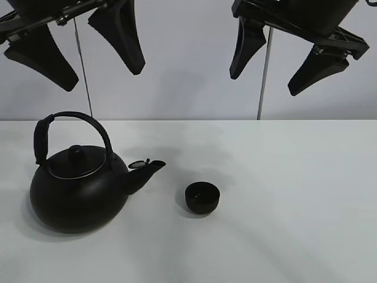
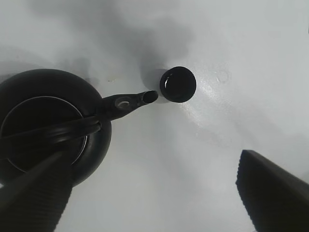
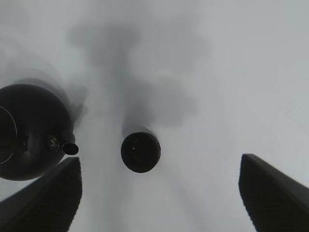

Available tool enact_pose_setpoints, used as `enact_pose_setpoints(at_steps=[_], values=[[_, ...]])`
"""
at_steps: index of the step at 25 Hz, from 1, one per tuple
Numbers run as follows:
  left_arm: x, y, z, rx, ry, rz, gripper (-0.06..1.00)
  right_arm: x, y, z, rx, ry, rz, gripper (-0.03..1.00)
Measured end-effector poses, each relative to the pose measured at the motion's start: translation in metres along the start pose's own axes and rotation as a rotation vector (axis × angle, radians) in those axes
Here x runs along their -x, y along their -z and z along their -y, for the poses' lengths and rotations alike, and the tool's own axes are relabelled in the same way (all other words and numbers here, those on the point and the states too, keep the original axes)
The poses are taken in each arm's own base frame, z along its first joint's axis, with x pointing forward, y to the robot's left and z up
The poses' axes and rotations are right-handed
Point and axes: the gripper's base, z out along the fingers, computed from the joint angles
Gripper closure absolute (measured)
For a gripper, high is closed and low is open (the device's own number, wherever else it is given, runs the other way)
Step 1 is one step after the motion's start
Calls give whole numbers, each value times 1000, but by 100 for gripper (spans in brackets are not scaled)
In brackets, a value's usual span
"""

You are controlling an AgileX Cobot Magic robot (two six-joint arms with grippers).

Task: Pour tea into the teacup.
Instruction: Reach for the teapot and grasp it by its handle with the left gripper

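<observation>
Exterior high shows me the left end effector (image 1: 101,76) and right end effector (image 1: 264,82) hanging spread apart and empty above the bench (image 1: 294,194), with the teacup (image 1: 202,197) mid-bench, just beside the spout of the kettle (image 1: 79,191), which I judge keeps the pour short.

The right pincer (image 3: 158,174) hangs wide open above the white counter (image 3: 231,96), where the small black teacup (image 3: 140,152) stands near the kettle (image 3: 29,130) spout (image 3: 70,148), not touching it.
</observation>
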Motion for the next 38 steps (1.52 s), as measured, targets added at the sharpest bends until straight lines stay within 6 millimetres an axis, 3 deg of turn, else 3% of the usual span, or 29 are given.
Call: enact_pose_setpoints(at_steps=[31,35,38], values=[[1,1,-3,17,-21,7,28,6,0,-1,12,-27,65,36],[-10,23,-21,151,-79,-16,28,10,1,-1,18,-28,113,36],[-31,47,-27,223,-137,122,28,13,1,-2,23,-29,149,36]])
